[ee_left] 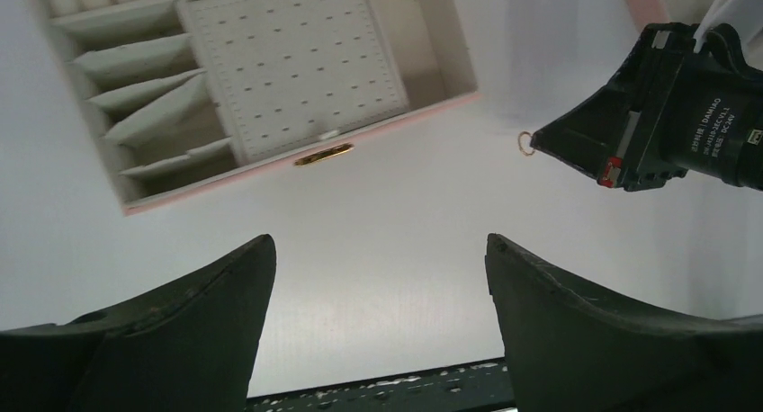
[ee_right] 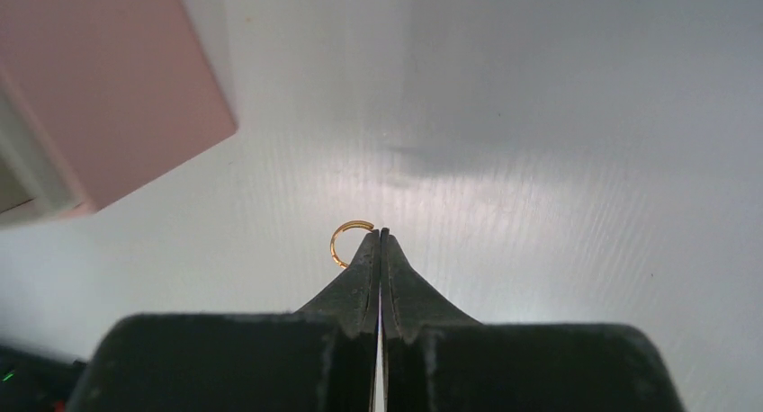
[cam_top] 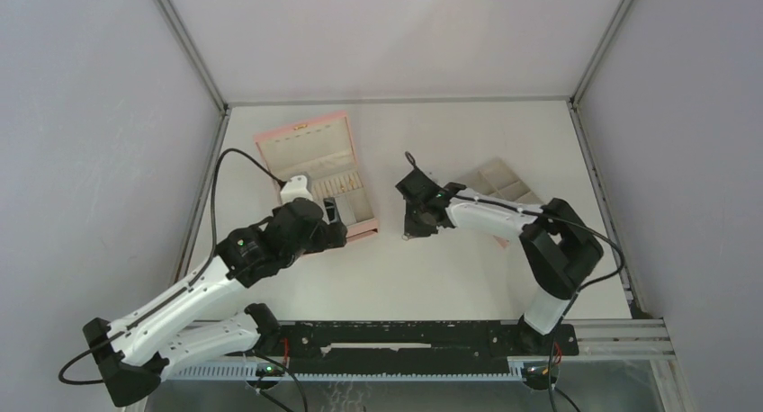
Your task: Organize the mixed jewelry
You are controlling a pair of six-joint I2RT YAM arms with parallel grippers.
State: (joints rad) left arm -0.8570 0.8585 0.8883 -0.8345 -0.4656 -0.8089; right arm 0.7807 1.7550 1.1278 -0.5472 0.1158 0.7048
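One tiny orange-copper ring [ee_right: 346, 243] is pinched at the very tips of my right gripper [ee_right: 380, 234], which is shut on it; most of the ring sticks out to the left of the tips. In the left wrist view the same ring [ee_left: 525, 143] shows at the tip of the right gripper [ee_left: 543, 142]. In the top view the right gripper [cam_top: 416, 228] is just right of the pink box [cam_top: 315, 165]. My left gripper [ee_left: 378, 246] is open and empty, near the box's front edge [cam_top: 335, 216]. I can make out other rings in the pink box.
The pink box lies open, showing a white perforated panel [ee_left: 297, 61] and slotted pockets [ee_left: 144, 97], with a gold clasp [ee_left: 322, 156] on its front. A beige compartmented tray [cam_top: 500, 180] sits behind the right arm. Grey walls enclose the white table [cam_top: 432, 277].
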